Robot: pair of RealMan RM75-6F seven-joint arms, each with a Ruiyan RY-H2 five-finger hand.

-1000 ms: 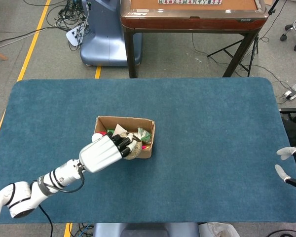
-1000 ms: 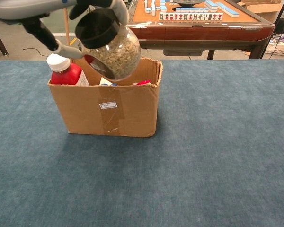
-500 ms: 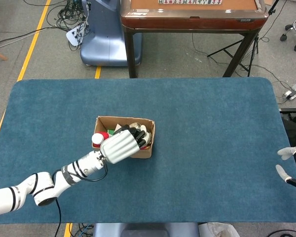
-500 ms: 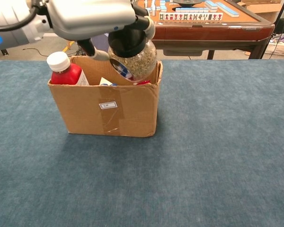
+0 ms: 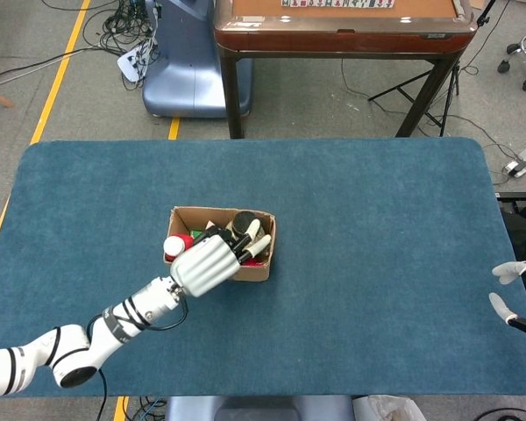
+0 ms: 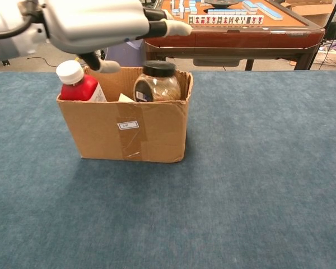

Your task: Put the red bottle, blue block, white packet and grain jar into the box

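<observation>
Grain jar [image 6: 157, 82] stands upright in the right end of the cardboard box [image 6: 131, 130], its black lid poking just above the rim, nothing gripping it. It looks like a rigid clear jar packed with grain, so I'd judge it heavy for its size and smooth-sided; the sure hold would be around the body just under the lid, not on the lid alone. Beside it, at the left end of the box, the red bottle [image 6: 77, 83] stands with its white cap up, stiff plastic and easy to take by the shoulder. Something pale shows between the two, likely the white packet, though too little of it is visible to be sure; the blue block I can't make out from either camera. Above the box the left hand [image 5: 212, 260] hovers with its fingers [image 6: 167, 28] stretched out flat over the opening, holding nothing. Far off at the table's right edge the right hand [image 5: 515, 300] hangs with its fingertips apart, empty. Beyond the blue-covered table [image 5: 377, 254] stands a mahjong table [image 6: 235, 25] with tiles laid out.
</observation>
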